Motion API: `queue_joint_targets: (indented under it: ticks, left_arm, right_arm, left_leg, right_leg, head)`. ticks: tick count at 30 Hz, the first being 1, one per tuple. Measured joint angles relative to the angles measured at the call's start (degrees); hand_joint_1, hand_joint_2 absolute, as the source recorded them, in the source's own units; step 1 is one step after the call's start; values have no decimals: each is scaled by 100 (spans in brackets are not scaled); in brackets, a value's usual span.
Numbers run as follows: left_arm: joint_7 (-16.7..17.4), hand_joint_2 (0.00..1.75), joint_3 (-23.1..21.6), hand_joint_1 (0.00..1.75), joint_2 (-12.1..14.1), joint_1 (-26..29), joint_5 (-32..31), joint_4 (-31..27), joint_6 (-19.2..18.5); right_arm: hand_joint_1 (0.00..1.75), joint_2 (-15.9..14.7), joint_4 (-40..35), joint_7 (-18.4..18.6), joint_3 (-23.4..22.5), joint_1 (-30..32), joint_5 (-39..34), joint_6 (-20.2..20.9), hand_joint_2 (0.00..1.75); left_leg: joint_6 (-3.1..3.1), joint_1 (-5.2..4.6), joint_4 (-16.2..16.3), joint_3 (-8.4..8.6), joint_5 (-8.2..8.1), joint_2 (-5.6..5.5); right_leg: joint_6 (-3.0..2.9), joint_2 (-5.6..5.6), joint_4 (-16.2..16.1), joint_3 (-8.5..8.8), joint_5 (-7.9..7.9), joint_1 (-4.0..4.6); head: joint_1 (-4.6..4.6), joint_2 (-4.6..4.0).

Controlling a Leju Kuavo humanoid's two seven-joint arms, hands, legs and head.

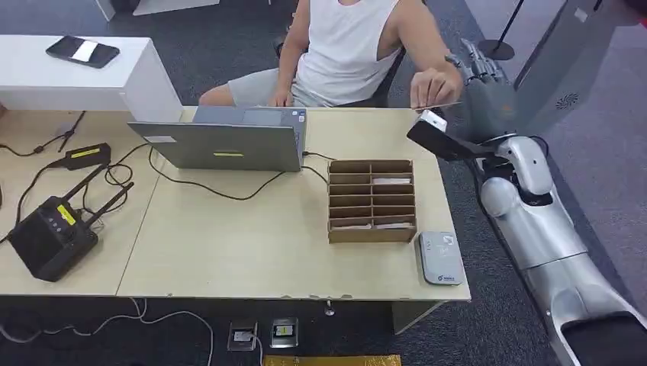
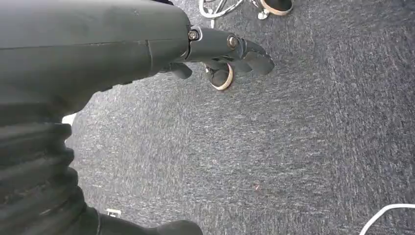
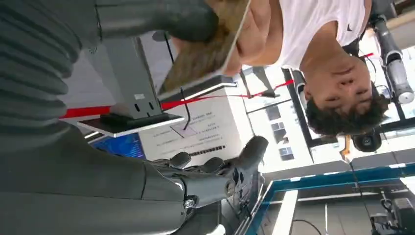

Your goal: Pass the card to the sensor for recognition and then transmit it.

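Note:
The card (image 1: 440, 106) shows as a thin pale sliver beyond the table's far right corner, and a seated person's hand (image 1: 433, 85) grips it. In the right wrist view the card (image 3: 205, 51) is a brownish sheet with the person's fingers (image 3: 250, 34) on it. My right hand (image 1: 482, 76) is raised beside it. Its thumb (image 3: 169, 18) lies against the card while the darker fingers (image 3: 222, 169) are spread well away. The grey-white sensor (image 1: 441, 258) lies flat at the table's front right corner. My left hand (image 2: 230, 51) hangs over dark carpet, holding nothing.
A cardboard sorting box (image 1: 371, 200) with cards in some slots stands left of the sensor. A grey laptop (image 1: 229, 141) sits at the back, with a black router (image 1: 52, 235) and cables at left. A white cabinet (image 1: 137, 76) carries a phone. A grey stand (image 1: 561, 69) rises at right.

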Motion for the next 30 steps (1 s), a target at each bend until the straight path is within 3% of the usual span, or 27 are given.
queue_joint_targets:
  ticks: [20,30]
  left_arm:
    - [0,175,0,0,13,0,-13,0,-11]
    - [22,175,0,0,11,4,26,0,0]
  right_arm:
    - [175,11,0,11,70,-36,-76,253,175]
    - [175,-206,-7,199,-20,442,-652,739,175]
  left_leg:
    - [0,0,0,2,0,2]
    - [-1,0,1,2,-1,3]
  right_leg:
    - [0,3,0,-3,0,0]
    - [0,4,-2,-5,0,0]
  head:
    - [0,0]
    - [0,0]
